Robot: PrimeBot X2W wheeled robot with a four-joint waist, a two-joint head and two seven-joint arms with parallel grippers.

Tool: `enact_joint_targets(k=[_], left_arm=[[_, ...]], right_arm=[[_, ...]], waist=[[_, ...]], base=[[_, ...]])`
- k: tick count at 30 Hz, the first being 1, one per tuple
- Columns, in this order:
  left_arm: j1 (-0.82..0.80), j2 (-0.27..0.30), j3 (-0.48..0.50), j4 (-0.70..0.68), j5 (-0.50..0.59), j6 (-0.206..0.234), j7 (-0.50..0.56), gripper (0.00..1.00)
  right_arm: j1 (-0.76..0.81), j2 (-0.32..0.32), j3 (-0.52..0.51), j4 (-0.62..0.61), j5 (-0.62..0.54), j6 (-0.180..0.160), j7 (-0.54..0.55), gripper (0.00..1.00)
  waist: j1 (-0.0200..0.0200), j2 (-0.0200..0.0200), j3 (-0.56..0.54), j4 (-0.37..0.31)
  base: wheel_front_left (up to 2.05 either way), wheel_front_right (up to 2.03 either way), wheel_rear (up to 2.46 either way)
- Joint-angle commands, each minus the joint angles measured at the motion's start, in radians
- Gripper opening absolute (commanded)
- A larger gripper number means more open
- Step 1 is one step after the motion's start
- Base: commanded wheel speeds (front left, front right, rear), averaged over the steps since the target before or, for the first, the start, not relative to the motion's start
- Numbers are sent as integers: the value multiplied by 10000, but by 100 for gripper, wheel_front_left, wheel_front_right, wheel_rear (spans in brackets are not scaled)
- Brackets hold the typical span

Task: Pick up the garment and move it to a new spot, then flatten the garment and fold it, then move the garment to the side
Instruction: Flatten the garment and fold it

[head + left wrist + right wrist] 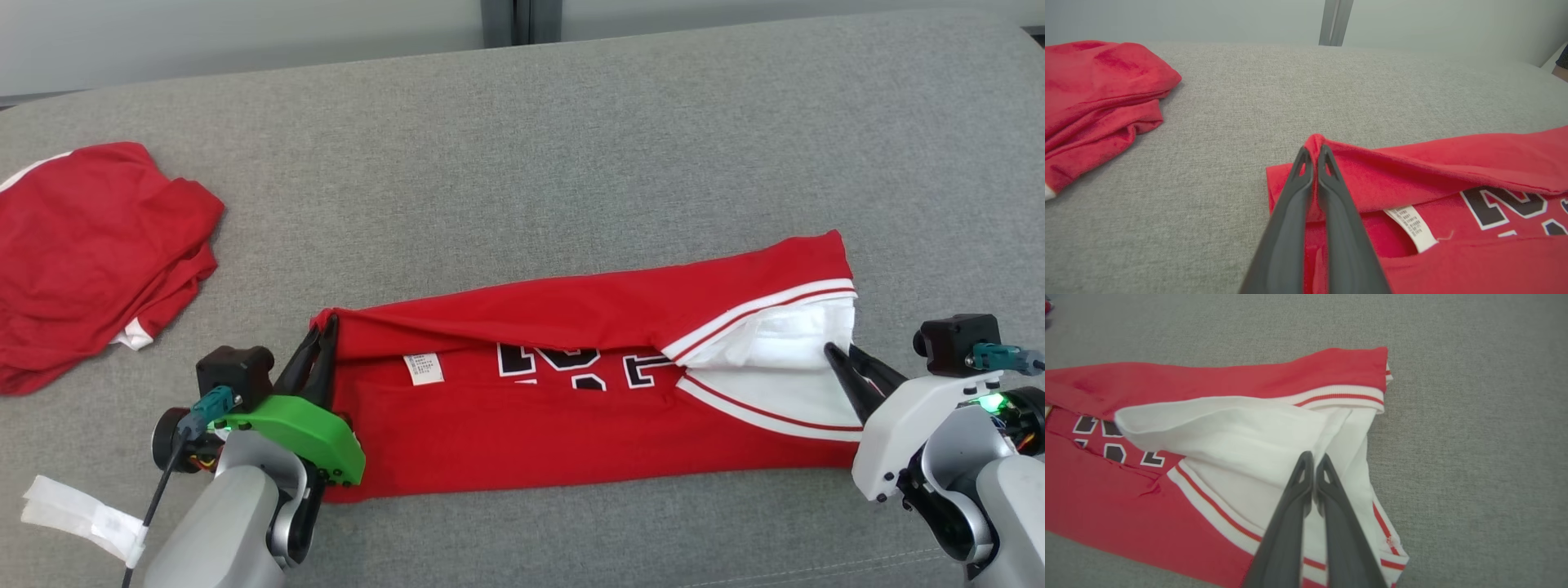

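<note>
A grey woven fabric surface [571, 122] fills the scene, with a pale wall behind it. A crumpled heap of red cloth [90, 245] lies on it. The red jersey with white striped trim and black letters [571, 425] lies well apart from this heap, to its right, as a long half-folded band.

The jersey looks light, soft and limp. It will sag and wrinkle, so I think it is best to take it at two corners of one edge and keep it a little tight.

The left tool [321, 335] is closed, pinching the red corner at the end nearer to the heap. The right tool [841, 353], at the end far from the heap, has its fingers almost together. The white inner layer [1229, 433] gathers into its tips, so it seems pinched there.
</note>
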Motion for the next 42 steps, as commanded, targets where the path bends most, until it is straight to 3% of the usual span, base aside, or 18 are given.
enact_joint_targets(k=[1, 11, 17, 24, 41, 42], left_arm=[[154, -30, 208, -146, 61, -35, -27, 100], [1494, -672, 2592, -2048, 827, -588, -14, 100], [2231, -1206, 3820, -2961, 1571, -944, -14, 100], [2481, -1564, 4376, -3228, 2181, -1187, -14, 100], [1975, -1668, 4263, -3156, 2346, -1268, -15, 100], [1977, -1664, 4238, -3153, 2328, -1269, -15, 100]], right_arm=[[155, 85, -99, -113, -96, -13, 112, 100], [911, 600, -1310, -1198, -170, -13, 851, 100], [935, 998, -2330, -1289, -381, -13, 1873, 100], [72, 1549, -3306, 88, -788, -11, 2986, 100], [-1473, 2020, -3424, 3785, -1102, -8, 2776, 100], [-1508, 2054, -3375, 3936, -1082, -8, 2738, 49]], waist=[[0, -1, -65, 45], [0, -1, -578, 273], [0, -1, -921, 423], [0, -1, -919, 692], [0, -1, -526, 1420], [0, -1, -528, 1443]], base=[[0, 0, 0], [0, 0, 0], [0, 0, 0], [0, 0, 0], [0, 0, 0], [0, 0, 0]])
